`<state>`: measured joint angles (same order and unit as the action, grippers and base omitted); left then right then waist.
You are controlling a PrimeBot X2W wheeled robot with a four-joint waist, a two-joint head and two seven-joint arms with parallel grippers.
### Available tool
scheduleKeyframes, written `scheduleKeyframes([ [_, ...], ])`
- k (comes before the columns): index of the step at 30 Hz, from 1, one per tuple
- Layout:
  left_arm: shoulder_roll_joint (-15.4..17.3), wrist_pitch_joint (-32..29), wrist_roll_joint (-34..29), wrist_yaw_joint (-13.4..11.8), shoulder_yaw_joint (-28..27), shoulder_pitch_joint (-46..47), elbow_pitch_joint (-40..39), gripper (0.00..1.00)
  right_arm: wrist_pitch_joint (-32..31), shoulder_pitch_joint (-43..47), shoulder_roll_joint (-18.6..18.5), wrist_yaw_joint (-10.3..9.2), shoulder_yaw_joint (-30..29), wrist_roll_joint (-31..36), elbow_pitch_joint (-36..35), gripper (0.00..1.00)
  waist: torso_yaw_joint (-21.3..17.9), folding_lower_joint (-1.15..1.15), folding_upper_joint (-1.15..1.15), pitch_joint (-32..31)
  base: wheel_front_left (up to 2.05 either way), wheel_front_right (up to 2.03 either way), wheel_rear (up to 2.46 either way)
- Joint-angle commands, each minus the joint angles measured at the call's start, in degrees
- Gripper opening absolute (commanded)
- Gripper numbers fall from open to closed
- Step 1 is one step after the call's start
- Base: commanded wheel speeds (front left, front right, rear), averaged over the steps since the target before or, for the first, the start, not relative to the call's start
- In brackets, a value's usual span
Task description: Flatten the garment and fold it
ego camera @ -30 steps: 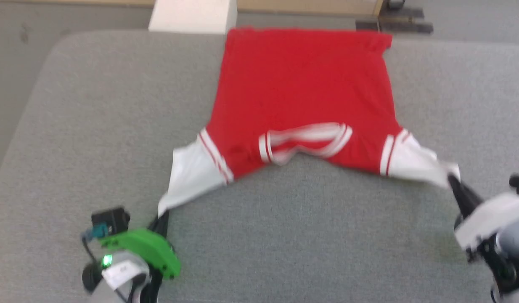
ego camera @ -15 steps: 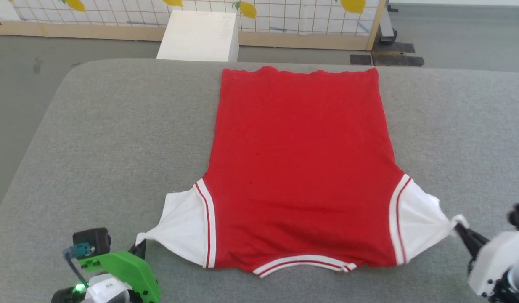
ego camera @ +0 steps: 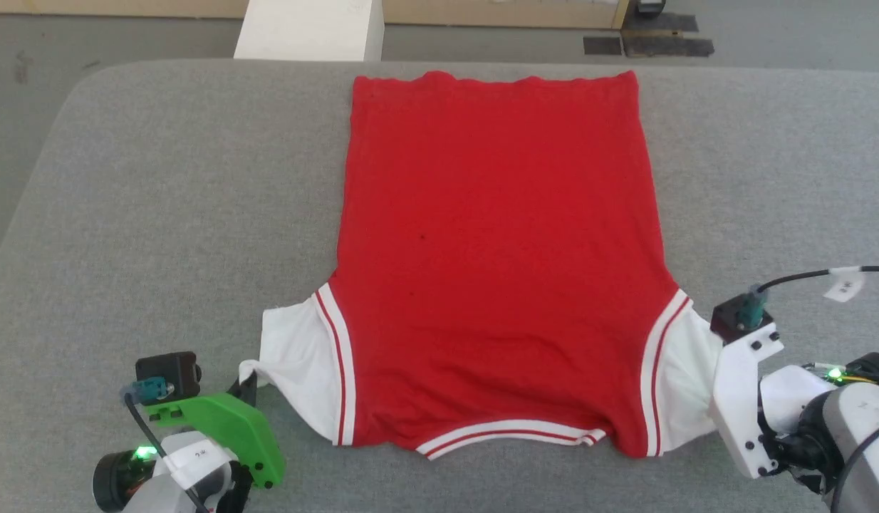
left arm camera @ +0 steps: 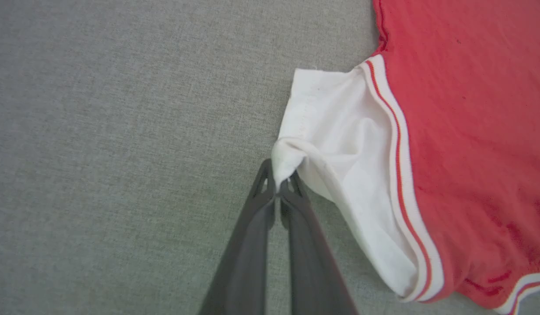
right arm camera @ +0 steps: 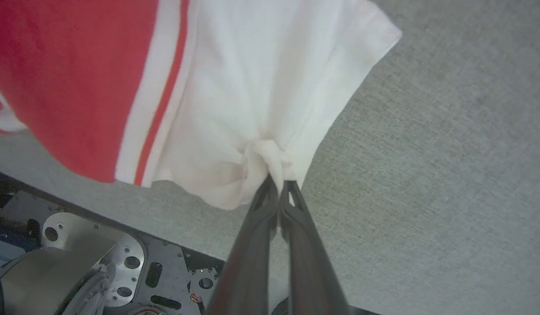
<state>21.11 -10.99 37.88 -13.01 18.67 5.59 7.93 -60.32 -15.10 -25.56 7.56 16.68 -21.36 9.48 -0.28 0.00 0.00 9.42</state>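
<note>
Dark-fingered left hand, green mount

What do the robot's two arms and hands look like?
The left hand has two long dark fingers, a bright green bracket, a small black box and a green light. The right hand has a white bracket with screw holes and a black cable bearing a white tag.

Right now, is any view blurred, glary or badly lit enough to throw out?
Head view: sharp and evenly lit, no glare on the shirt. Left wrist view: a little soft and washed out, the left gripper blurred toward the bottom edge. Right wrist view: the white sleeve is bright with faint folds, the right gripper soft close up. None unusable.
</note>
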Motion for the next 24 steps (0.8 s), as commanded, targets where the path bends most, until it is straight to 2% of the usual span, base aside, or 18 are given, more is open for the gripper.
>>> scheduleKeyframes([
  [1, -0.2, 0.3, -0.1, -0.2, 0.0, 1.1, -0.1, 0.0, -1.1, -1.0, -0.6, -0.08, 1.3, 0.3, 1.5, 0.0, 0.6, 0.0, 0.0, 1.2, 0.0, 0.0, 0.0],
  [6, -0.4, 1.0, 0.2, 0.0, -0.1, 1.1, -0.1, 0.0, -1.2, -2.3, -0.9, -0.08, 3.2, -0.7, 4.6, 0.0, 0.8, 0.0, 0.0, 1.5, 0.0, 0.0, 0.0],
  [7, -0.4, 1.2, 0.3, -0.1, -0.2, 1.0, -0.1, 0.0, -0.2, -2.6, -0.9, -0.08, 2.9, -1.1, 4.7, 0.27, 0.7, 0.0, 0.0, 1.3, 0.0, 0.0, 0.0],
  [8, -0.4, 1.4, 0.3, -0.1, -0.3, 0.9, -0.2, 0.0, 0.6, -2.7, -0.8, -0.08, 2.4, -1.4, 4.8, 1.0, 0.6, 0.0, 0.0, 1.1, 0.0, 0.0, 0.0],
  [12, -0.5, 1.8, 0.6, -0.5, -0.6, -0.1, -1.0, 0.0, 3.1, -2.5, -0.2, -0.08, -1.1, -3.8, 3.7, 1.0, -0.1, 0.0, 0.0, -0.2, 0.0, 0.0, 0.0],
  [17, -0.3, 2.1, 1.0, -0.9, -0.8, -1.6, -2.0, 0.0, 5.4, -0.4, 1.0, -0.08, -10.5, -7.7, -1.3, 1.0, -0.9, 0.0, 0.0, -2.2, 0.0, 0.0, 0.0],
  [20, -0.2, 2.3, 1.1, -1.2, -0.9, -2.4, -2.6, 0.0, 8.0, 1.2, 3.2, -0.08, -18.0, -8.7, -6.0, 1.0, -1.1, 0.0, 0.0, -3.1, 0.0, 0.0, 0.0],
  [24, 0.0, 2.5, 1.2, -1.7, -1.2, -3.4, -3.6, 0.0, 15.5, 0.9, 8.2, -0.08, -26.8, -7.3, -11.6, 1.0, -1.4, 0.0, 0.0, -3.5, 0.0, 0.0, 0.0],
])
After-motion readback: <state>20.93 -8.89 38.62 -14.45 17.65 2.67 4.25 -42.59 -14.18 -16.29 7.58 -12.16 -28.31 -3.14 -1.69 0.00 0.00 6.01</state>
